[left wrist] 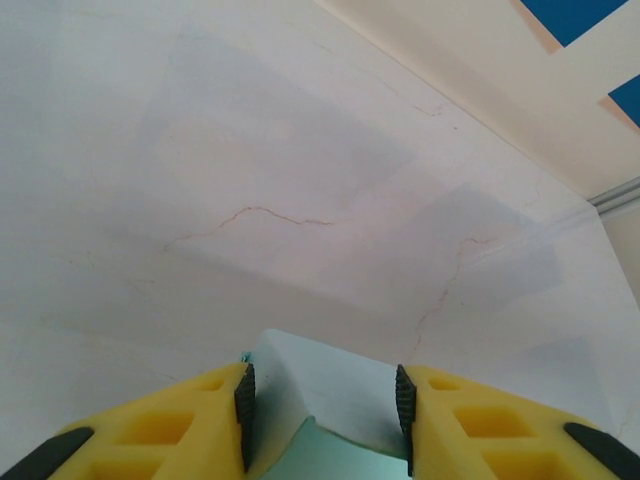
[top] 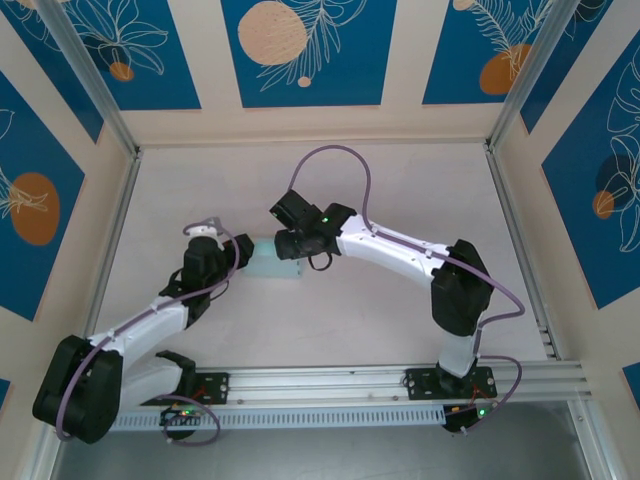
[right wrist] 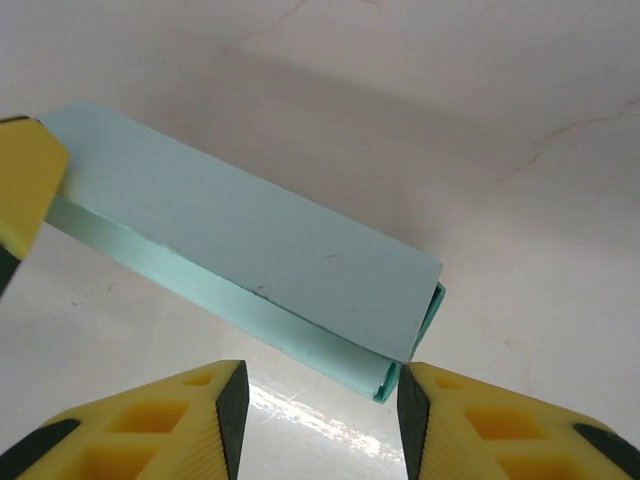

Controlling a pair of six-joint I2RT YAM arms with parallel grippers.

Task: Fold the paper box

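White marbled bench (top: 400, 180) with thin veins running through it, boxed in by cream walls with blue leaf-print panels (top: 300, 50). Your paper box (top: 275, 262) sits a bit left of the bench's middle, roughly halfway between the near and far edges. It's folded into a long, slim, pale-blue shape, and from the right wrist you can see stacked card layers along its long side and at the near corner. Your left jaws are clamped on one short end, with the black pads (left wrist: 243, 400) pressed on either side of it. Your right jaws are at the opposite end and stand apart. The box's corner is just ahead of the gap, and neither yellow finger (right wrist: 170, 420) grips it. The left arm (top: 150, 318) and right arm (top: 400, 250) reach in from the rail (top: 350, 383) along the near edge.
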